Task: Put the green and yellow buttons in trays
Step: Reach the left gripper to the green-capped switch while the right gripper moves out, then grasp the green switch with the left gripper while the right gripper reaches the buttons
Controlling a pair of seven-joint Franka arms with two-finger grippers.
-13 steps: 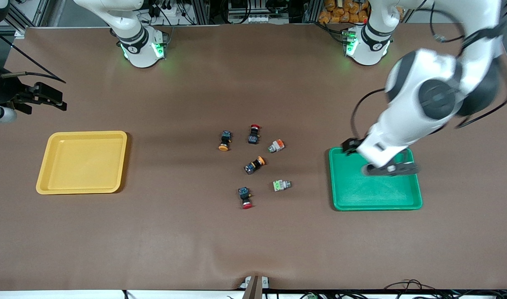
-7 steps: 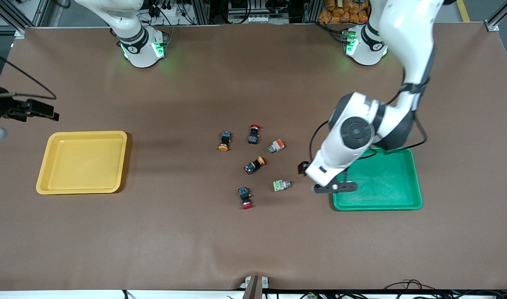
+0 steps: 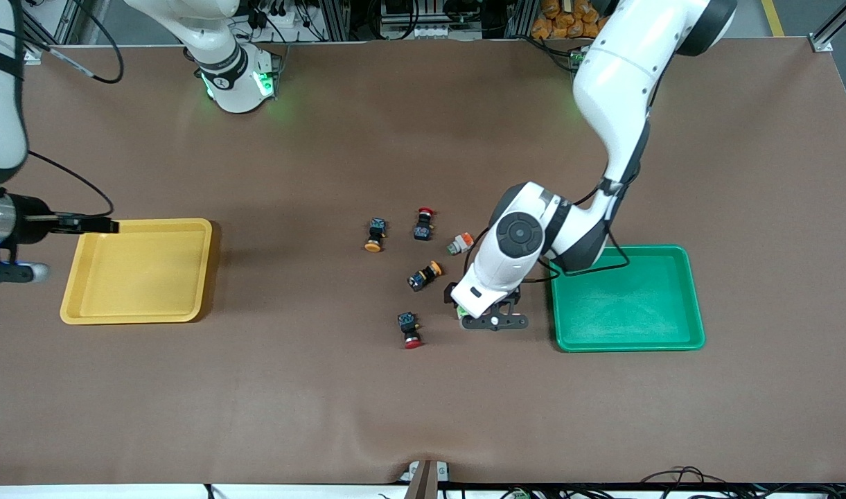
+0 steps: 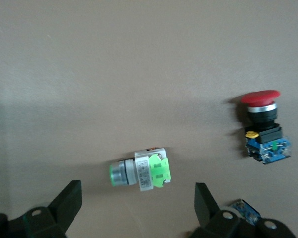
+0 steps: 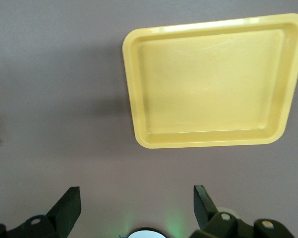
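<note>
My left gripper (image 3: 495,321) is open over the green-capped silvery button (image 3: 462,312), beside the green tray (image 3: 627,344). In the left wrist view the button (image 4: 139,171) lies on its side just ahead of the gap between the spread fingers (image 4: 136,196), untouched. A silvery orange-capped button (image 3: 460,242) and two black-bodied yellow-orange-capped buttons (image 3: 374,235) (image 3: 425,274) lie mid-table. The yellow tray (image 3: 73,291) is empty at the right arm's end of the table. My right gripper (image 3: 93,224) is open and empty, high by that tray's corner; its wrist view shows the tray (image 5: 134,94) and spread fingers (image 5: 136,198).
Two black-bodied red-capped buttons lie among the others, one (image 3: 424,224) farther from the front camera, one (image 3: 409,329) nearer, close to my left gripper; the nearer one also shows in the left wrist view (image 4: 263,129). The green tray is empty.
My left arm swung from over the green tray toward mid-table and now hangs over the green-capped button. My right gripper moved closer to the yellow tray's corner. The buttons have not moved.
</note>
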